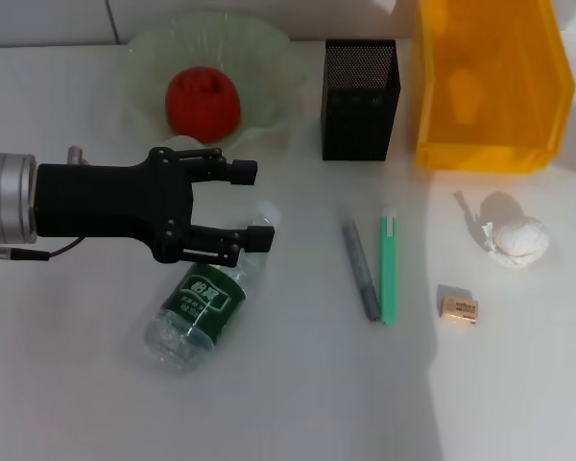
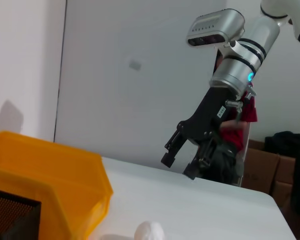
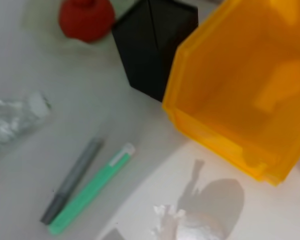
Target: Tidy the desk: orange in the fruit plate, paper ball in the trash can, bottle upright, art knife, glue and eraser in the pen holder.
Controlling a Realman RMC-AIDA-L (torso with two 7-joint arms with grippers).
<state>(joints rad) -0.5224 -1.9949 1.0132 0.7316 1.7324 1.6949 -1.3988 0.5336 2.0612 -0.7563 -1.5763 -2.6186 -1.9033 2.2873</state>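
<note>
Fingers spread apart, the left gripper (image 1: 252, 204) hovers above the lying bottle's (image 1: 204, 298) capped end

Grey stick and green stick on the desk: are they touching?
Cannot tell. In the head view the grey stick and green stick converge at their near ends, with no plain gap or contact.

Head cam: high, looking steeply down on the desk (image 1: 298, 403) — whole layout in frame. Left wrist cam: low, near tabletop level, facing roughly sideways across it toward the right gripper (image 2: 179, 164) and a wall. Right wrist cam: above, tilted down, closer in. All three share the trash can (image 1: 490, 86) (image 2: 65, 180) (image 3: 240, 95), pen holder (image 1: 360, 101) (image 2: 12, 217) (image 3: 152, 47) and paper ball (image 1: 518, 240) (image 2: 150, 231) (image 3: 200, 230).
</note>
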